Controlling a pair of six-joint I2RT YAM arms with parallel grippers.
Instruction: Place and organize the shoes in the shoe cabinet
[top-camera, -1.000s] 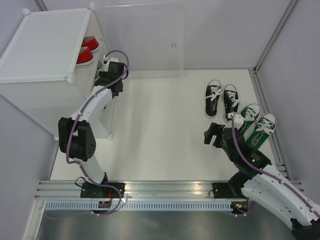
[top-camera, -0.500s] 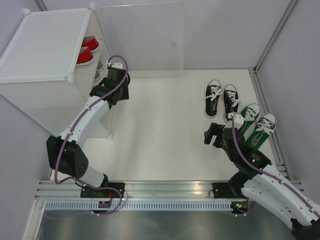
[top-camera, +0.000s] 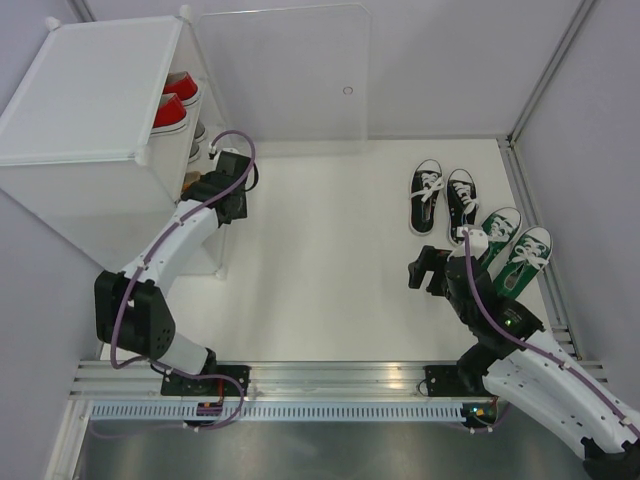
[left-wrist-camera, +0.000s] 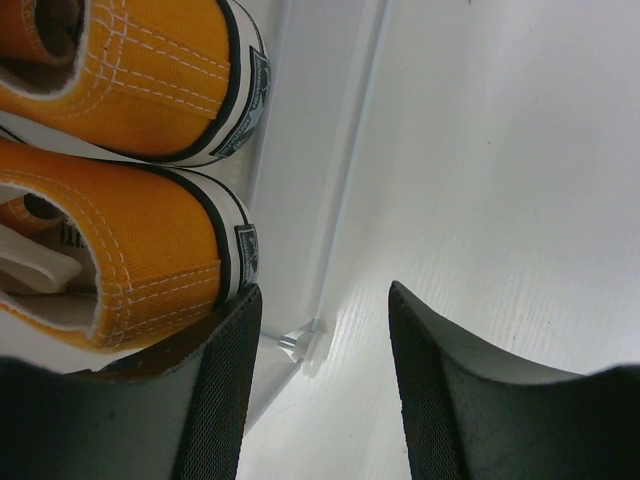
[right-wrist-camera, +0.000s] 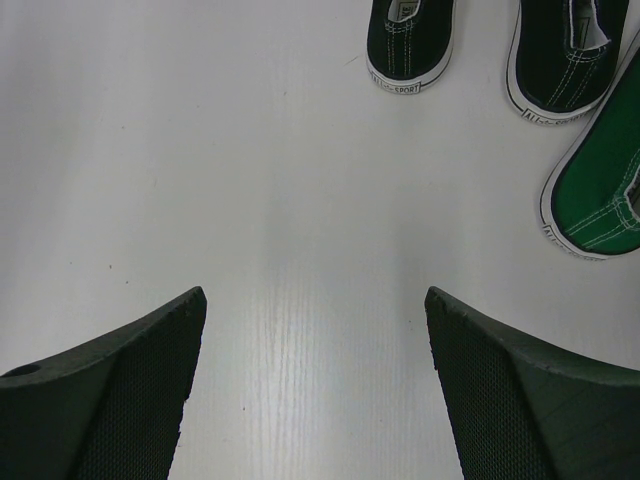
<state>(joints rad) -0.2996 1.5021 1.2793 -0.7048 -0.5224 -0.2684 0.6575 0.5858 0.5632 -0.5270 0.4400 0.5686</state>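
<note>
The cabinet (top-camera: 85, 95) stands at far left: a translucent white plastic box with round corner connectors. Its clear flat door (top-camera: 285, 75) stands open and has one small hole. I count two red shoes (top-camera: 168, 112) at the open front. Two orange shoes (left-wrist-camera: 120, 230) lie inside, heels outward, in stitched canvas with white rubber soles. My left hand (left-wrist-camera: 322, 300) hangs at the cabinet's front edge, its dark textured fingers spread and empty, one just beside an orange heel. On the smooth white bench (top-camera: 320, 260), far right, lie two black shoes (top-camera: 428, 195) and two green shoes (top-camera: 498, 235), all white-laced. My right hand (right-wrist-camera: 315, 300) hovers near them, spread wide and empty.
</note>
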